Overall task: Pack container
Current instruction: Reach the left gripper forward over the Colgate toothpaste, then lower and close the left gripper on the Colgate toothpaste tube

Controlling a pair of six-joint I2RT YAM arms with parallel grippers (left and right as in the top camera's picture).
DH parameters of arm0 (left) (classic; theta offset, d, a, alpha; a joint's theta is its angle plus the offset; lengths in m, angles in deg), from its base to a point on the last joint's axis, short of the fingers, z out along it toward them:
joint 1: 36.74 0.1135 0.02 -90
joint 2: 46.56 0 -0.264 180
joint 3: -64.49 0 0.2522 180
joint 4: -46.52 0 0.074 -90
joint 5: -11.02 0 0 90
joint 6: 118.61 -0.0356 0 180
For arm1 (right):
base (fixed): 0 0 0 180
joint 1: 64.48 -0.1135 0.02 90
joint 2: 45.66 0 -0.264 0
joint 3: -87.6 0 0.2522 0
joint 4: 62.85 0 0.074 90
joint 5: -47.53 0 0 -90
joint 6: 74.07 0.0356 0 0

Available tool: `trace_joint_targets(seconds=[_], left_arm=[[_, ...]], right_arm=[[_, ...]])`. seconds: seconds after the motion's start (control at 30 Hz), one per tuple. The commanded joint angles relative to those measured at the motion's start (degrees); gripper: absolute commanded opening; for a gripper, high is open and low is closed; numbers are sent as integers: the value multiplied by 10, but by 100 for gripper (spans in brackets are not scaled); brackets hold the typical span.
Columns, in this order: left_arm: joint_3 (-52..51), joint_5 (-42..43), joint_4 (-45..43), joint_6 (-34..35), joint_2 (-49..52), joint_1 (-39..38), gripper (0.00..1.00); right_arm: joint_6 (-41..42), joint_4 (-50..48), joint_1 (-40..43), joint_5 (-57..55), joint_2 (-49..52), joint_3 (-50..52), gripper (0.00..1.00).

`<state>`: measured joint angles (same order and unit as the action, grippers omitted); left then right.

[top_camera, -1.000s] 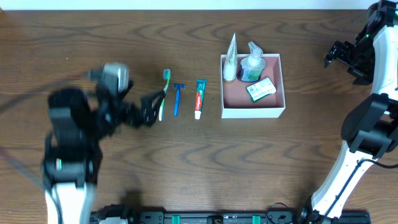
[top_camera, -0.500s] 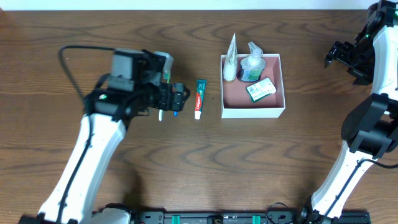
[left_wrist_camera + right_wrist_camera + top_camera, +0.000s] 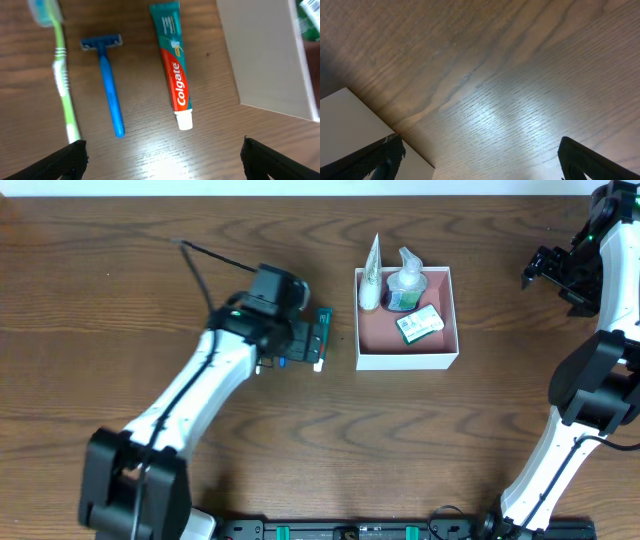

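Note:
The container is a white-walled square box with a pink floor, right of centre; its white wall also shows in the left wrist view. A green toothbrush, a blue razor and a Colgate toothpaste tube lie side by side on the table to its left. My left gripper hovers open over the razor and toothpaste, hiding most of them from above. Nothing is between its black fingertips. My right gripper stands open and empty at the far right, over bare wood.
Inside the container are a white tube, a pump bottle of blue liquid and a green-and-white packet. A white surface fills the lower left of the right wrist view. The right arm's base stands at the bottom edge, right of centre.
My left arm has swung right from the table's left side, passing the toothbrush, and now hangs over the razor and toothpaste. The right arm has not moved.

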<state>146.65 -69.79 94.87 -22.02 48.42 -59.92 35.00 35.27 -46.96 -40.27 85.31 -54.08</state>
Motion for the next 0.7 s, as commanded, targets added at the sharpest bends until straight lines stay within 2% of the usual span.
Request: trace_joint_targets(seconds=[0.0,0.47,0.67], left_arm=[[19,-43,-12,21,30,-11,98],[122,-65,11,21,136,-12,98],[125,-64,14,41,172,-16,98]], right_arm=[[8,0,0,2,-8,1,99],[8,0,0,2,-8,1,99],[8,0,0,2,-8,1,99]])
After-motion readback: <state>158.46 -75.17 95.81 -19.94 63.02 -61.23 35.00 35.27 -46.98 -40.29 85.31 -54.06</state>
